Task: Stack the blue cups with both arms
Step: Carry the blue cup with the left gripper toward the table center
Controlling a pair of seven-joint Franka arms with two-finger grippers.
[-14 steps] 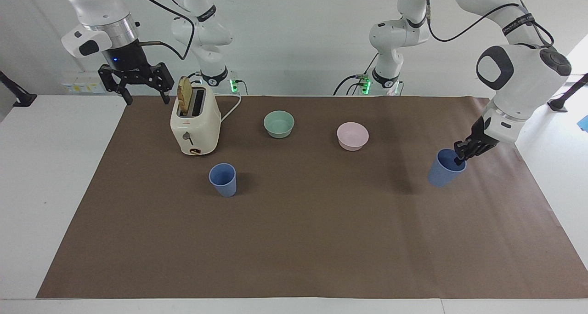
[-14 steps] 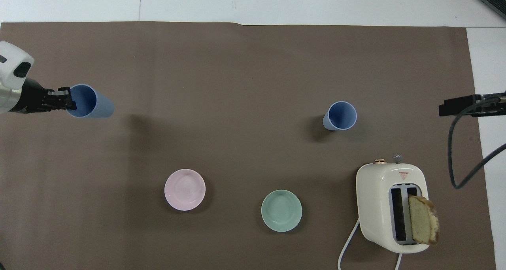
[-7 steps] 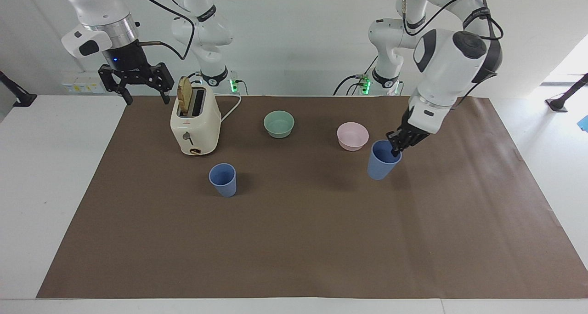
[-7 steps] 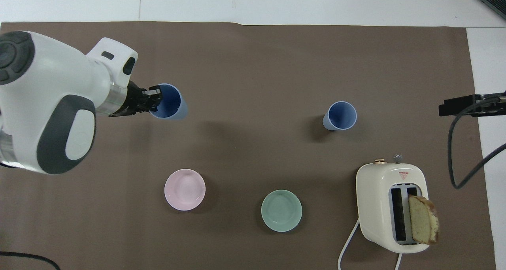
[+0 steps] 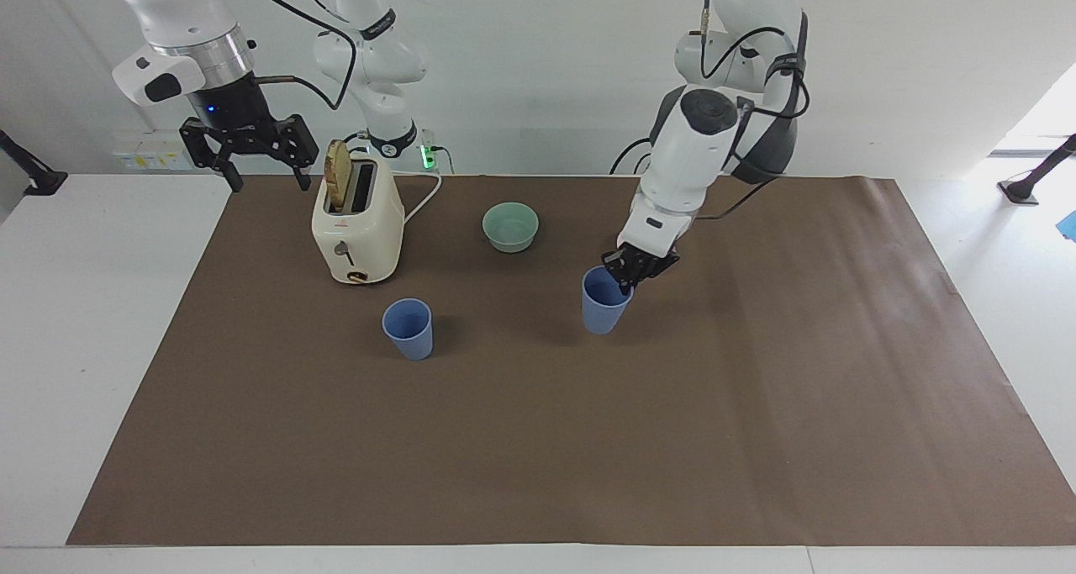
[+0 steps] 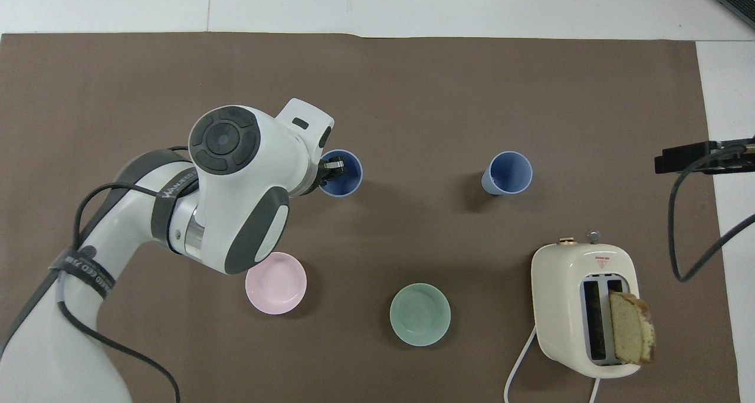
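One blue cup (image 5: 408,328) stands upright on the brown mat (image 5: 538,456), farther from the robots than the toaster; it also shows in the overhead view (image 6: 508,173). My left gripper (image 5: 628,276) is shut on the rim of the second blue cup (image 5: 602,307), one finger inside it. It holds this cup upright just over the middle of the mat, apart from the standing cup, toward the left arm's end. The held cup also shows in the overhead view (image 6: 345,176). My right gripper (image 5: 269,181) is open and empty, and waits in the air beside the toaster.
A cream toaster (image 5: 357,225) with a bread slice (image 5: 336,175) in its slot stands at the right arm's end. A mint-green bowl (image 5: 510,226) sits nearer to the robots than the cups. A pink bowl (image 6: 276,283) sits partly under the left arm.
My left arm has swung from the left arm's end of the mat to its middle, carrying the blue cup toward the standing cup. The right arm has not moved.
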